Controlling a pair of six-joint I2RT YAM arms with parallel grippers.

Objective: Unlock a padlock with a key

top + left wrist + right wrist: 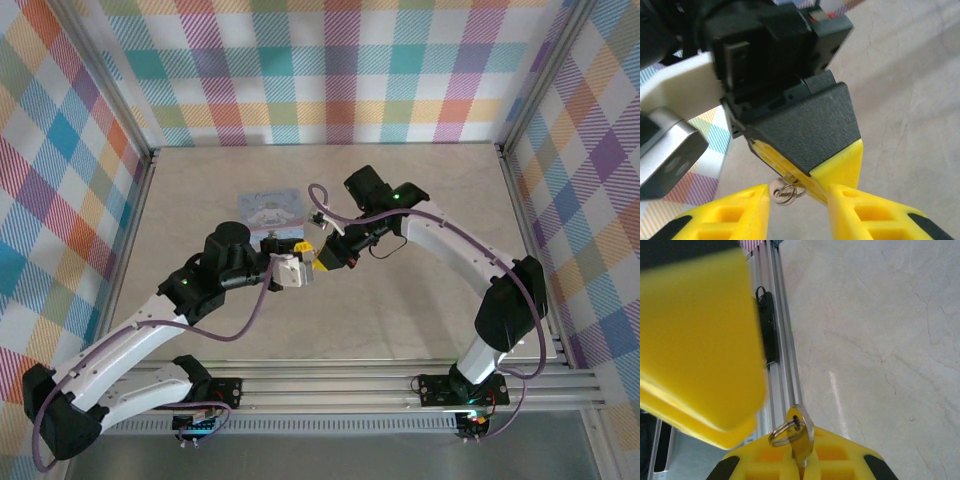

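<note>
I see right tool (pixel 801 462) pressed together, pinching key (pixel 802 440), key ring (pixel 782 432) at its tip | left tool (pixel 799 200) fingers (pixel 740 210) apart, that ring between them; I cannot tell whether it grips anything.

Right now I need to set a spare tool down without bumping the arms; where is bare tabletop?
Free: the table left of the tin out to the side rail; the strip behind the tin; the patch inside the curve of the right arm. Crowded: in front of the tin, where the left gripper meets the right gripper pinching the key.
</note>
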